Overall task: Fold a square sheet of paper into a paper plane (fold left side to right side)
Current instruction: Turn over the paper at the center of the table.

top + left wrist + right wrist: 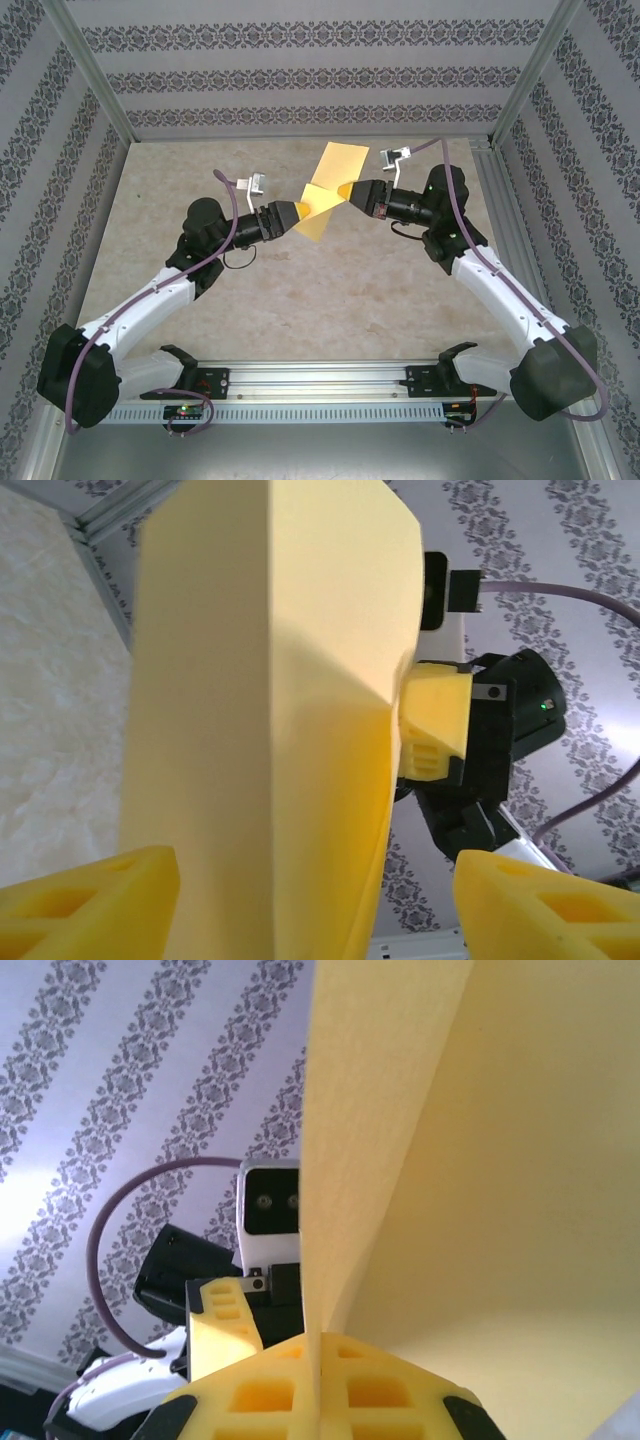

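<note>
You're working over a pale mottled table (300,300) walled in by patterned panels, and your two arms come up from the near edge and lean in toward each other past the middle of the table. The left arm (150,300) reaches in from the near left and the right arm (500,290) from the near right. Between them, lifted off the table, is the square sheet of paper (335,165). It is creased, with one flap rising toward the far side and a lower flap hanging toward the near left. Your right gripper (346,190) has it: on the right wrist camera the two yellow fingers (260,1390) are pressed together with the sheet's edge (500,1160) pinched in the seam between them, and the paper rises straight up out of that seam. Your left gripper (296,213) points at the paper from the left, its tip at the lower flap. On the left wrist camera its fingers (90,900) stand well apart at the bottom corners, with the sheet (270,680) running down between them. The paper overlaps the left finger, though you can't tell from this angle whether it touches. The other finger (550,900) is clear of the sheet, so nothing is clamped on that side.
</note>
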